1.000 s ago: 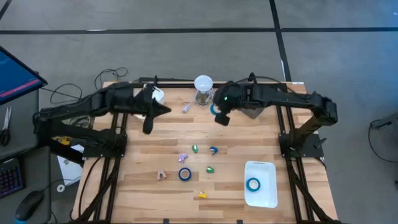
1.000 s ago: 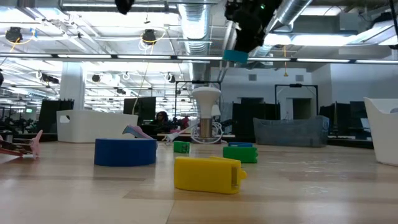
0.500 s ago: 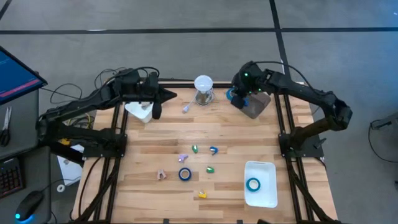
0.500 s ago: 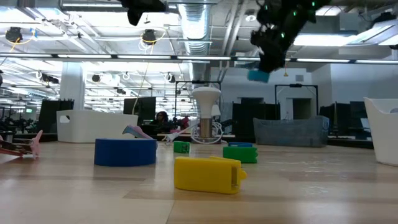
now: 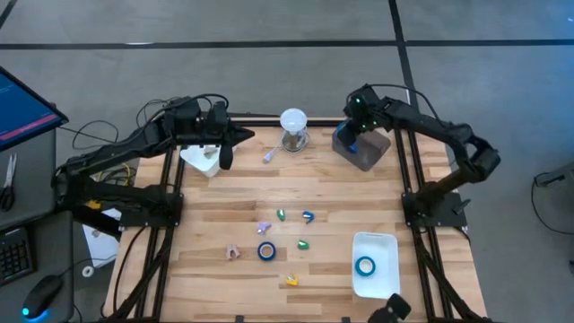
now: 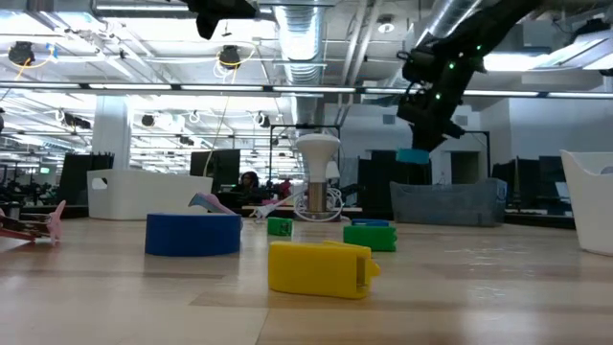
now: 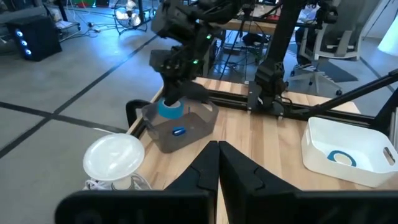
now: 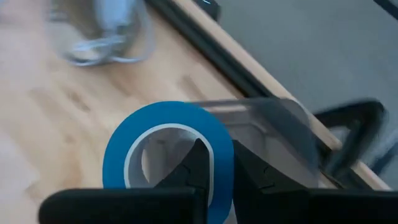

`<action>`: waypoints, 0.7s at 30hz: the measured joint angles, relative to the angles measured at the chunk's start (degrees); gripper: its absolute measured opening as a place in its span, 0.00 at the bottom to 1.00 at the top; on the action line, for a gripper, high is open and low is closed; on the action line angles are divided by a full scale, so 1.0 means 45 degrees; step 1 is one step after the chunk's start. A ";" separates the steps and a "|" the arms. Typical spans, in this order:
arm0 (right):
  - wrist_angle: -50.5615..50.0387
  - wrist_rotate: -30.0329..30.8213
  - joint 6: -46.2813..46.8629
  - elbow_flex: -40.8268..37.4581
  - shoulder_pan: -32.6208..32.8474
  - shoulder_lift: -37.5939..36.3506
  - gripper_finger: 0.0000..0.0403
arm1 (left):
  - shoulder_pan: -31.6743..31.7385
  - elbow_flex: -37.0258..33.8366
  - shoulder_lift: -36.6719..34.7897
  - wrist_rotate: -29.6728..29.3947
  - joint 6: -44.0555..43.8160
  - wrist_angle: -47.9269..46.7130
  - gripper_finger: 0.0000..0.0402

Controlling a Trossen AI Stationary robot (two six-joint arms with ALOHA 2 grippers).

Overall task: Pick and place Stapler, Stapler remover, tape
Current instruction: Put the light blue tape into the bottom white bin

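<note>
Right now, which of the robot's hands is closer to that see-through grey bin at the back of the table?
The right hand: it hangs over the grey bin, gripping a blue tape roll. The left hand sits across the table, beyond the white lamp.

Pale matt wood table (image 5: 377, 202), glossy white plastic tray (image 5: 391, 269), smooth blue tape (image 8: 166, 144)

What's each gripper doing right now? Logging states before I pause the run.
Left gripper: shut, holding nothing.
Right gripper: shut on a blue tape roll over the grey bin.

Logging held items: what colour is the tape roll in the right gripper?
Blue, with a pale core; the tape roll shows best in the right wrist view.
</note>
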 joint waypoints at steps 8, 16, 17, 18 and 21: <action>-0.0419 0.0308 0.0453 -0.0005 -0.0688 0.0628 0.06 | 0.0000 0.0000 -0.0002 -0.0010 -0.0003 0.0000 0.01; -0.1241 0.0416 0.0602 -0.0010 -0.0449 -0.0034 0.06 | 0.0000 0.0000 -0.0005 -0.0006 -0.0005 0.0000 0.01; -0.1604 0.0374 0.0697 -0.0010 -0.0294 -0.0272 0.06 | 0.0000 0.0000 -0.0005 -0.0007 -0.0005 -0.0001 0.01; -0.2084 0.0378 0.0796 -0.0010 -0.0105 -0.0575 0.06 | 0.0000 0.0000 -0.0005 -0.0008 -0.0005 -0.0002 0.01; -0.3620 0.0363 0.1546 -0.0010 0.0737 -0.1577 0.06 | 0.0000 0.0000 -0.0005 -0.0010 -0.0005 -0.0001 0.01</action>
